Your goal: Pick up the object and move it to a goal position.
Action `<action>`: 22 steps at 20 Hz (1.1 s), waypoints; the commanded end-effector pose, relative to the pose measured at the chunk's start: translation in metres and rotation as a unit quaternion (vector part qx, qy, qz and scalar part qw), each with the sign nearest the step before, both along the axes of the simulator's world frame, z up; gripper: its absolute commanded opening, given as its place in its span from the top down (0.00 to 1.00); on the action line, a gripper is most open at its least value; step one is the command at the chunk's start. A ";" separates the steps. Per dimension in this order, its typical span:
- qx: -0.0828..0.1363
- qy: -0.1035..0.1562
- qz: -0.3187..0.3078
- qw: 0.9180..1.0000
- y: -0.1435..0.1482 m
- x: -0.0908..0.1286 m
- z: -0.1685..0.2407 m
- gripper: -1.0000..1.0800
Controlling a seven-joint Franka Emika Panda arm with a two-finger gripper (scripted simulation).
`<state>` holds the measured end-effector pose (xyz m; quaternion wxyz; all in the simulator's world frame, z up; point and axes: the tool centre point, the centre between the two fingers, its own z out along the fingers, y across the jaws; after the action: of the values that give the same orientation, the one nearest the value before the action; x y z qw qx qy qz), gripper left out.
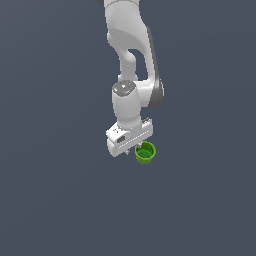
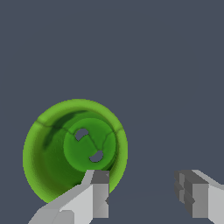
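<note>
Jaws (image 2: 142,194) spread wide, gripping nothing, and the green cup (image 2: 75,148) sits upright on the grey bench (image 1: 50,200) just off to one side of them. One fingertip (image 2: 99,192) overlaps the cup's rim in the wrist view; the arm (image 1: 131,75) hangs directly above.

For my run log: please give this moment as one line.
phase: approach | gripper: open, above, not centred | green cup: upright, ungrasped | one finger overlaps rim
</note>
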<state>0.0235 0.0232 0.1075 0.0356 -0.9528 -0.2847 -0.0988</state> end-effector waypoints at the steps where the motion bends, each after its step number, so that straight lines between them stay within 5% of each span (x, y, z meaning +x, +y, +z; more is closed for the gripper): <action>1: 0.001 -0.011 0.024 1.000 0.005 0.001 -0.002 0.38; 22: 0.004 -0.036 0.075 0.997 0.017 0.007 -0.020 0.38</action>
<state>0.0297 0.0389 0.0932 0.0359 -0.9247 -0.3556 -0.1312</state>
